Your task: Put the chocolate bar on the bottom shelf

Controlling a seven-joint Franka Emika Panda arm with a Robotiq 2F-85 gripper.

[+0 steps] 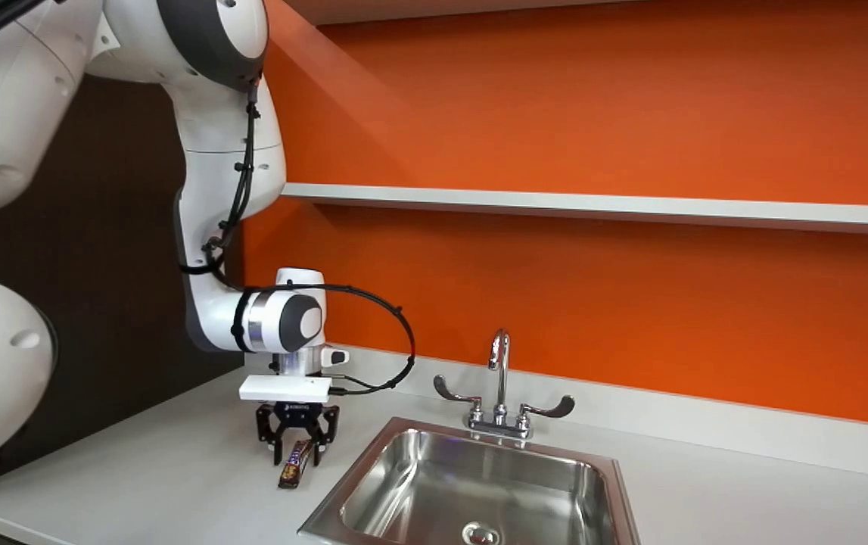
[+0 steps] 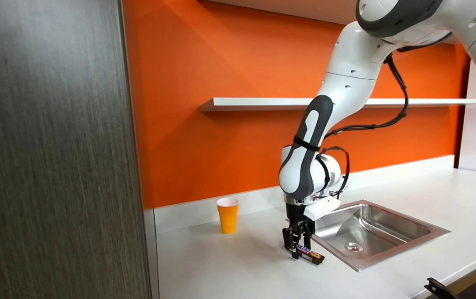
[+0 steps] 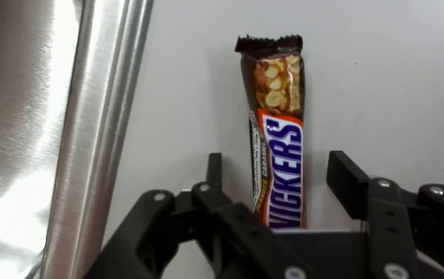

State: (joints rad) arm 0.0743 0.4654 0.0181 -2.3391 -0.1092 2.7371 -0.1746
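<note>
"Where's the chocolate bar (image 3: 278, 135)?"

"Lying on the table (image 1: 176, 454), crimped end toward twelve o'clock in the wrist view, the sink (image 3: 94, 135) at nine."

"And the hand (image 3: 277, 166)?"

"Fingers (image 3: 347, 186) spread apart, one on each side of the bar, gaps showing."

"And the bottom shelf (image 1: 600, 203)?"

"Toward two o'clock from the hand in an exterior view, along the orange wall (image 1: 600, 98)."

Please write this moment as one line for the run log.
chocolate bar: on countertop beside sink | gripper: open, straddling chocolate bar, gaps on both sides | bottom shelf: bar not yet there
</note>
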